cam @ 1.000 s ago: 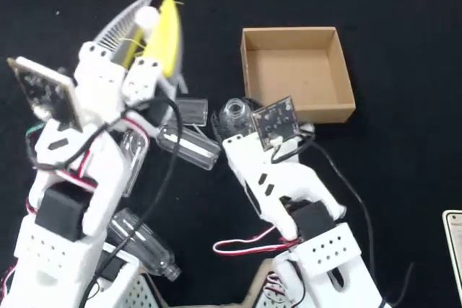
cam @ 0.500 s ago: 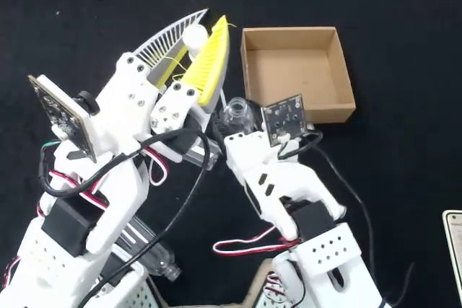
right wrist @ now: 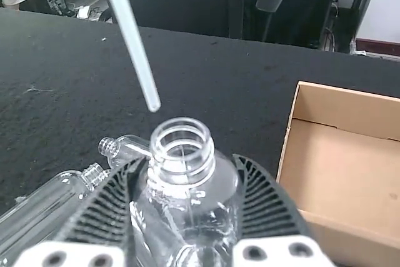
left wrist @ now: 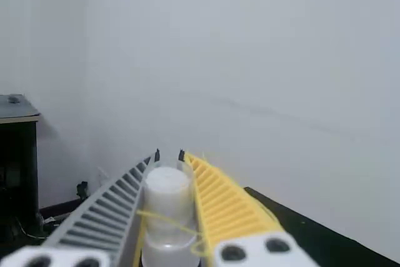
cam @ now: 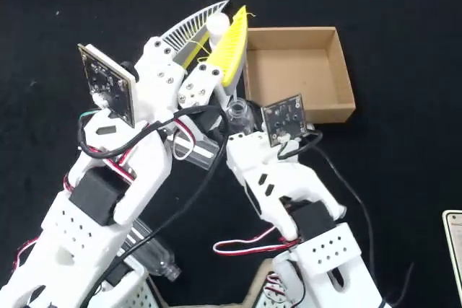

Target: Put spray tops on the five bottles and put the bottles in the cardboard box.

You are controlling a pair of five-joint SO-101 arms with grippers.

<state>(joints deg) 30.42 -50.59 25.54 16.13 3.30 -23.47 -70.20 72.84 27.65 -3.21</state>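
on black table (cam: 404, 70), left claw (left wrist: 169, 154) grips spray top (left wrist: 166, 201), right claw (right wrist: 187, 176) grips bottle (right wrist: 182, 145).

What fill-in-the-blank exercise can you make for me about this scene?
The right gripper is shut on a clear bottle that stands ____.
The left gripper is shut on a white spray top; one finger is pale, the other ____.
The cardboard box is ____.
Missing words: upright; yellow; empty.
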